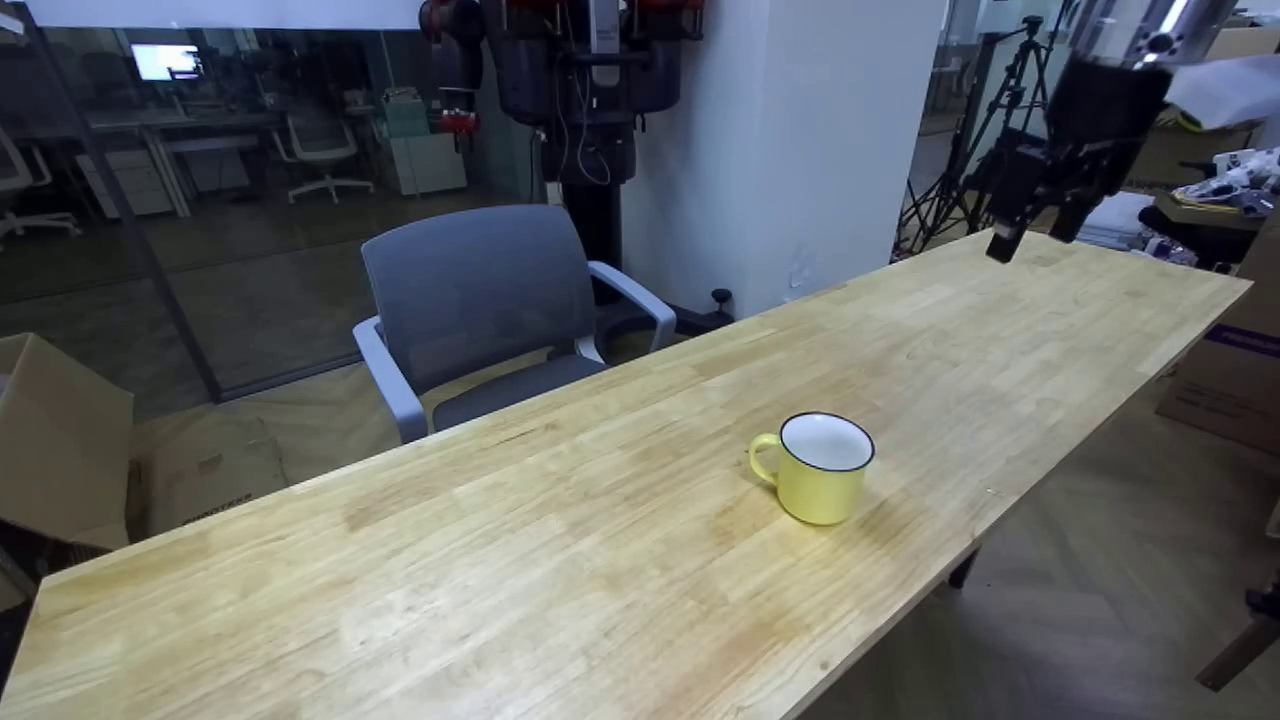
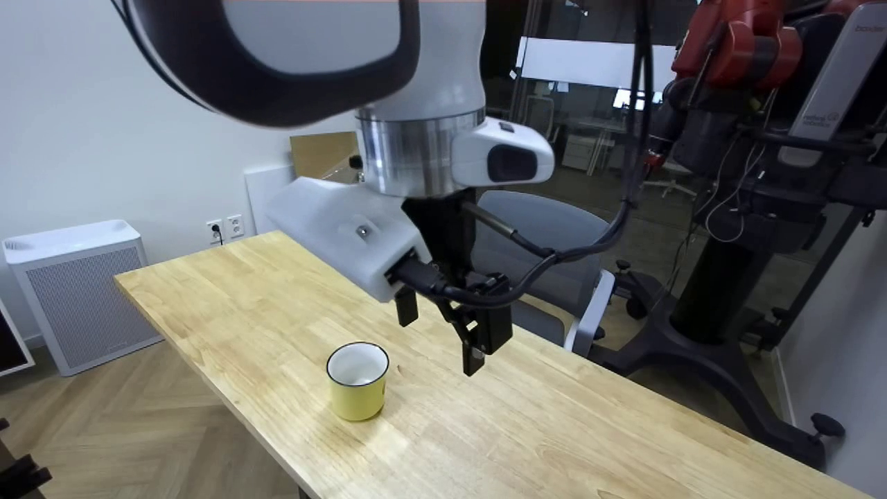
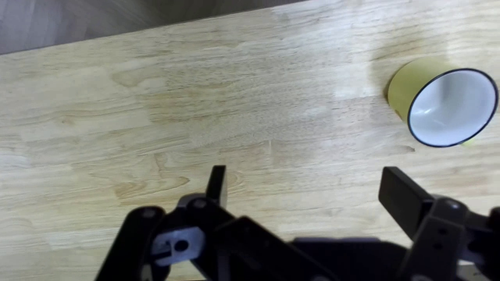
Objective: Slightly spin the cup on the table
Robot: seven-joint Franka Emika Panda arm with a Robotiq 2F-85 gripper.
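Note:
The cup (image 1: pixel 820 492) is a small yellow mug with a white inside and a dark rim. It stands upright on the light wood table (image 1: pixel 540 570). Its loop handle (image 1: pixel 762 458) is on the chair side; in the wrist view only a sliver of it shows past the rim. The cup also shows in an exterior view (image 2: pixel 357 400) with the handle hidden, and at the upper right of the wrist view (image 3: pixel 408 86). My gripper (image 2: pixel 440 338) is open and empty, above the table and apart from the cup. Its spread fingers show in the wrist view (image 3: pixel 306 175) and an exterior view (image 1: pixel 1036 238).
A grey office chair (image 1: pixel 480 300) stands against the table's long side. Behind it is a red and black robot (image 2: pixel 752 104) on a wheeled base. A white air purifier (image 2: pixel 90 298) stands beyond the table's end. A cardboard box (image 1: pixel 60 440) lies on the floor.

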